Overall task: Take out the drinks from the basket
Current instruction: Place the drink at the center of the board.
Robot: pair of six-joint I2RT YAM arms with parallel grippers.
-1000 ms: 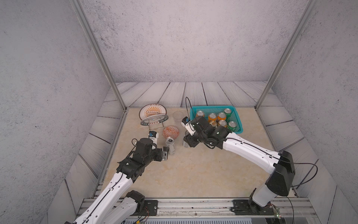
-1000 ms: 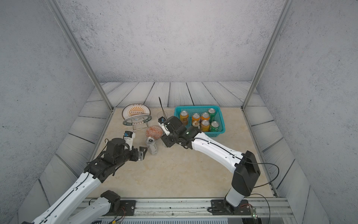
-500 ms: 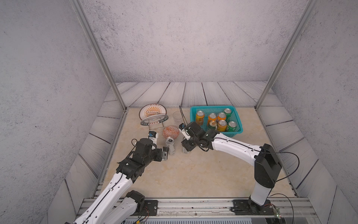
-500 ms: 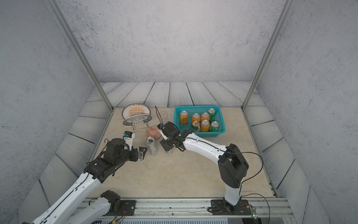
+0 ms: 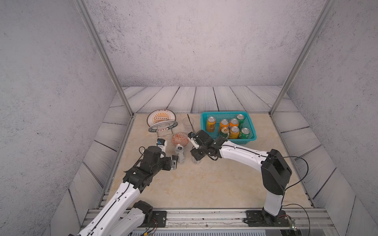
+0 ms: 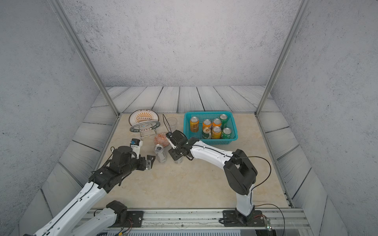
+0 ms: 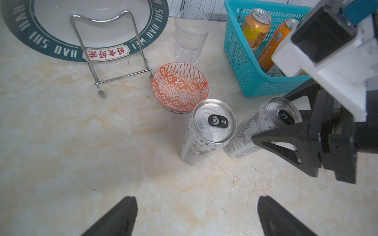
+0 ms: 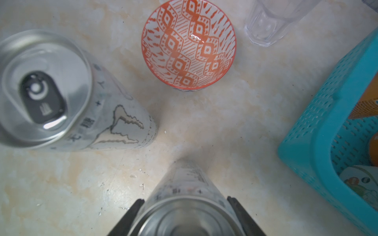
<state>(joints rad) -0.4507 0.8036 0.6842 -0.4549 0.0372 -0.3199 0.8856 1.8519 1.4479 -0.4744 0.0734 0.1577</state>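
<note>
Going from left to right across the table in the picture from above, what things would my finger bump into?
In a top view: plates → standing white can → held white can → basket.

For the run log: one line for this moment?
right end effector: shut on white can | left end effector: open, empty | basket: seven cans inside

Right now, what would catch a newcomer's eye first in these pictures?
The teal basket at the far right holds seven orange and green cans. Beside it, the right end effector is shut on a white can, next to a second white can standing free by the open left end effector.
</note>
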